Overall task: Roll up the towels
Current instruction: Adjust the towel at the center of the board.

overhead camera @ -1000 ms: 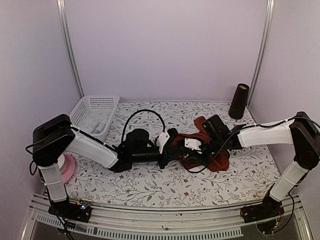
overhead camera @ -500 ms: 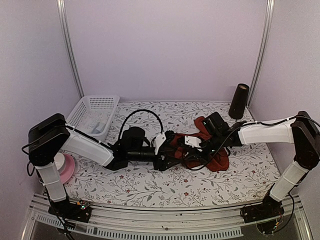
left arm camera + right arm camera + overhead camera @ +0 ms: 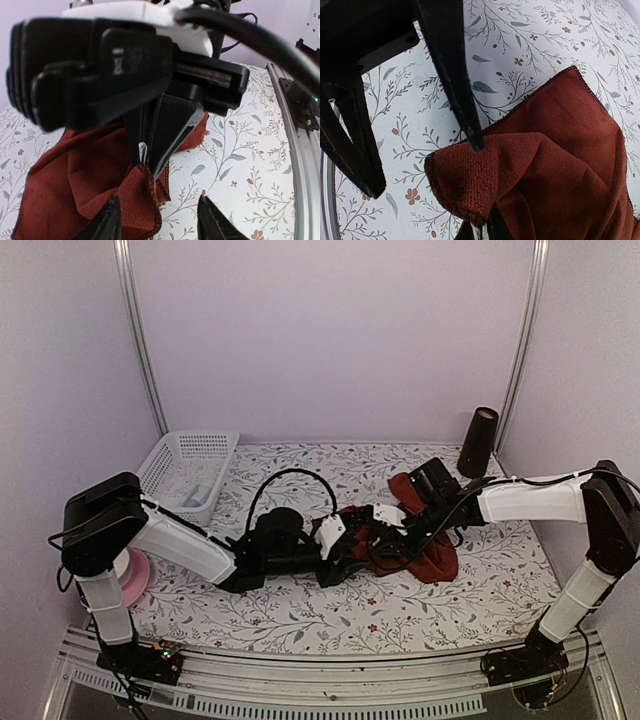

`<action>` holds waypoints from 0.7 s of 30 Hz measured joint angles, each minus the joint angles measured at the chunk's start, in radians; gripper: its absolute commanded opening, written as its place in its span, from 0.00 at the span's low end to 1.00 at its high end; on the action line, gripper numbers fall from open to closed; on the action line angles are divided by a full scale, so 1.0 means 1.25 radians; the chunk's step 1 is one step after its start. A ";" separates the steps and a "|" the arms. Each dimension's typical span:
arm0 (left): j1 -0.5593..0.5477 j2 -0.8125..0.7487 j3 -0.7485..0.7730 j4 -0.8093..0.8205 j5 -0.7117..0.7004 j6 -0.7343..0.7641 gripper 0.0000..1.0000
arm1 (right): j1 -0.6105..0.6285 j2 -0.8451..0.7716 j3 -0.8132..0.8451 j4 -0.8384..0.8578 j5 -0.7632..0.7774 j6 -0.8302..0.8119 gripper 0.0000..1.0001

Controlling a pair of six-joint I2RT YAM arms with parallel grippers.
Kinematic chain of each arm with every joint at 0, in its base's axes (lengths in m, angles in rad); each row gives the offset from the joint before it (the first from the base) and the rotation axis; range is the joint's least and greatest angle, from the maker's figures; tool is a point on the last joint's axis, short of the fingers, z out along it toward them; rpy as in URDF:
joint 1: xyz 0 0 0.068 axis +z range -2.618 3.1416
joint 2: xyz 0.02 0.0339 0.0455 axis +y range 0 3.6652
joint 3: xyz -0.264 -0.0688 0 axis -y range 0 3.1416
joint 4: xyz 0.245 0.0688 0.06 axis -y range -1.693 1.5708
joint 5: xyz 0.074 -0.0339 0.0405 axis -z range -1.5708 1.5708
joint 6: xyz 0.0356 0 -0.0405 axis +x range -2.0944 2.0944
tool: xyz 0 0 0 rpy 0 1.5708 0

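A dark red towel (image 3: 425,545) lies crumpled on the floral table, right of centre. My right gripper (image 3: 480,231) is shut on one folded corner of the towel (image 3: 470,185) and holds it a little above the table. My left gripper (image 3: 160,222) faces it from the left and is open. Its two black fingertips (image 3: 111,220) stand on either side of that raised corner (image 3: 135,195) and do not press it. In the top view the left gripper (image 3: 356,543) and the right gripper (image 3: 370,536) meet tip to tip at the towel's left edge.
A white plastic basket (image 3: 185,470) stands at the back left. A dark cone-shaped cup (image 3: 478,442) stands at the back right. A pink object (image 3: 133,578) sits by the left arm's base. A metal rail (image 3: 300,150) runs along the table's near edge.
My left gripper was shut a second ago and now stands open around the towel corner. My right gripper has kept its hold on that corner and barely moved.
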 measured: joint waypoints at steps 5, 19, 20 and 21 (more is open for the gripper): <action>-0.013 0.026 0.021 0.023 -0.052 -0.002 0.37 | 0.000 0.002 0.004 -0.005 -0.003 0.003 0.03; -0.016 0.045 0.033 0.068 -0.081 -0.004 0.27 | 0.000 0.007 0.005 -0.012 -0.004 0.005 0.03; -0.016 0.045 0.033 0.070 -0.080 -0.004 0.27 | 0.000 0.008 0.005 -0.013 -0.004 0.005 0.03; -0.016 0.045 0.033 0.071 -0.079 -0.004 0.27 | 0.000 0.009 0.005 -0.014 -0.004 0.005 0.03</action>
